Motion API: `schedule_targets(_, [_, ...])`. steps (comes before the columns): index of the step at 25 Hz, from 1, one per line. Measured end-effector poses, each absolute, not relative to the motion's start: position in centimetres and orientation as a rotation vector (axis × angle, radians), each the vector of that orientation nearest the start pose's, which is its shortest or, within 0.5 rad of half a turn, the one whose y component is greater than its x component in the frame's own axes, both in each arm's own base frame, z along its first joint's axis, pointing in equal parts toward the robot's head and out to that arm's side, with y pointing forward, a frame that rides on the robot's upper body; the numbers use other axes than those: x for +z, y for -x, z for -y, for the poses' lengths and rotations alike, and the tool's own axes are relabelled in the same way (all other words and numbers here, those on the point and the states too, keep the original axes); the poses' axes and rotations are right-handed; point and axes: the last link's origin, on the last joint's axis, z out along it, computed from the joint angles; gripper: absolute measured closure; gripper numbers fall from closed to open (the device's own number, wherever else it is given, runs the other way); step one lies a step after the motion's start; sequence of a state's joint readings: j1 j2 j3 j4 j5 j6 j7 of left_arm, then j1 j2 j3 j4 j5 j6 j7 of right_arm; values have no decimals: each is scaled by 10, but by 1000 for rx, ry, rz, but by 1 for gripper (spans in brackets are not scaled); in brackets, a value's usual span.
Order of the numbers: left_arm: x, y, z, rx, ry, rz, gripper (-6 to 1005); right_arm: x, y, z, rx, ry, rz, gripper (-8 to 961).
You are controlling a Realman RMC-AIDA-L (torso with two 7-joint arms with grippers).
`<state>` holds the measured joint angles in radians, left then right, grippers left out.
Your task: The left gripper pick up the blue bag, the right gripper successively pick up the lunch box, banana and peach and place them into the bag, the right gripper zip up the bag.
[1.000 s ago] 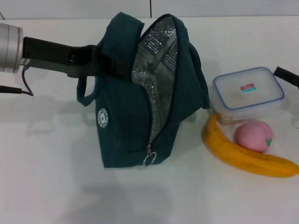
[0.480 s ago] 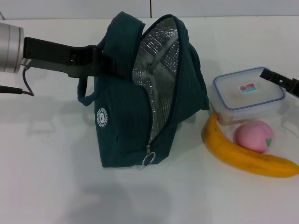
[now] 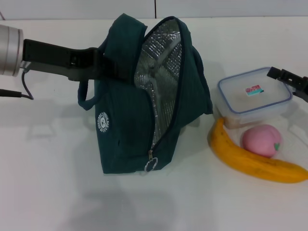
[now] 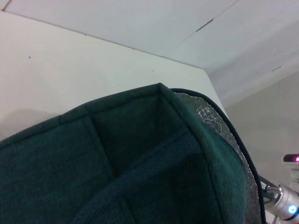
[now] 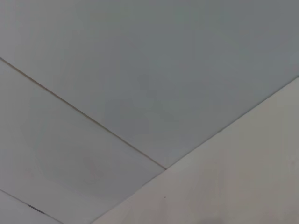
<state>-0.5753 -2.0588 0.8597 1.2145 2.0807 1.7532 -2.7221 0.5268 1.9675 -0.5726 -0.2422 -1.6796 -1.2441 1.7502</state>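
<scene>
The blue bag [image 3: 125, 130] stands open, its silver lining [image 3: 161, 62] facing right and its ring zipper pull [image 3: 151, 165] low at the front. My left gripper [image 3: 103, 65] is shut on the bag's top left side near a handle. The bag's fabric fills much of the lower half of the left wrist view [image 4: 117, 163]. The lunch box [image 3: 252, 98] lies right of the bag, with the banana [image 3: 245, 161] and the peach [image 3: 261, 140] in front of it. My right gripper [image 3: 288, 77] hovers over the lunch box's far right corner.
The white table [image 3: 57, 183] runs back to a pale wall [image 3: 72, 8]. A black cable [image 3: 14, 92] trails from my left arm at the far left. The right wrist view shows only wall [image 5: 140, 70] and table surface [image 5: 252, 186].
My right gripper has moved left from the picture's right edge to over the lunch box's far corner. The bag has shifted slightly left in my left gripper.
</scene>
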Motion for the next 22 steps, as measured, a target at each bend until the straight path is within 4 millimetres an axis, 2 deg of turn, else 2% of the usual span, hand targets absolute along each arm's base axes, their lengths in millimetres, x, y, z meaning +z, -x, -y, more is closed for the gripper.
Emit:
schedule_targets(18, [62,183,-347,-470,2515,1725,958,18,-318,-343,1166,1955,-1627,135])
schedule_targets(22, [62,183,-347,-468,2517,1724,958,16,-315,-342,1189,1960,-1634,246])
